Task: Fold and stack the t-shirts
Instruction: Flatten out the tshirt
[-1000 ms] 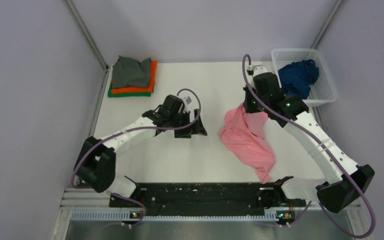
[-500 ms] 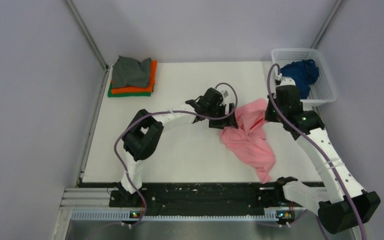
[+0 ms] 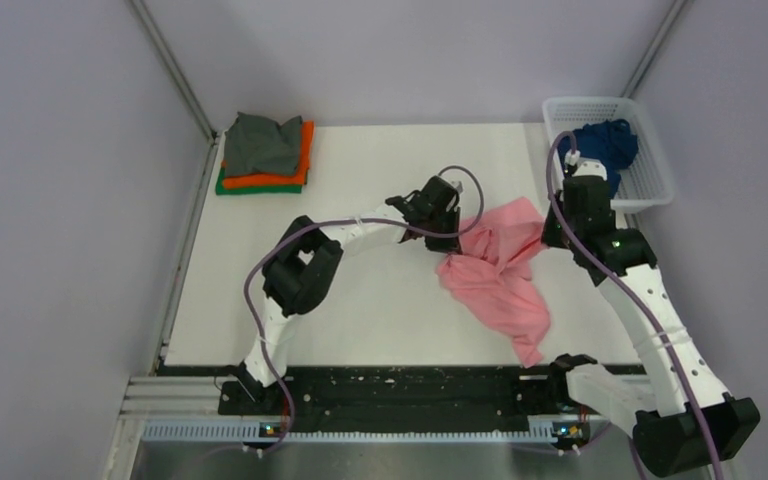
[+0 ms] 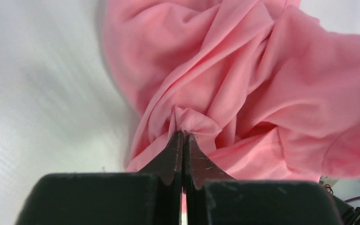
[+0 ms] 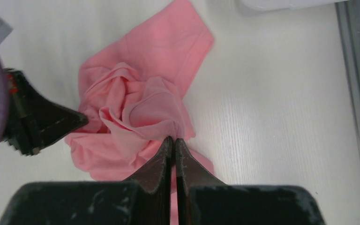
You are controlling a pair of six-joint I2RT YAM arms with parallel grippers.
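Mid-table, right of centre: pink tee (image 3: 505, 285), crumpled, not yet flat. Pinched at its left edge by left gripper (image 4: 183, 135), jaws closed on a small fold. Pinched at its right side by right gripper (image 5: 172, 139), likewise closed on cloth. Step in hand, by judgement: spreading before folding. Next: drawing both grips apart to flatten, without slipping. Far left corner: stack (image 3: 263, 150). In basket (image 3: 592, 100): blue tee (image 3: 605, 145).

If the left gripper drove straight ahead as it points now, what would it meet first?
The pink t-shirt: the left gripper is shut on a fold, more bunched cloth directly ahead.
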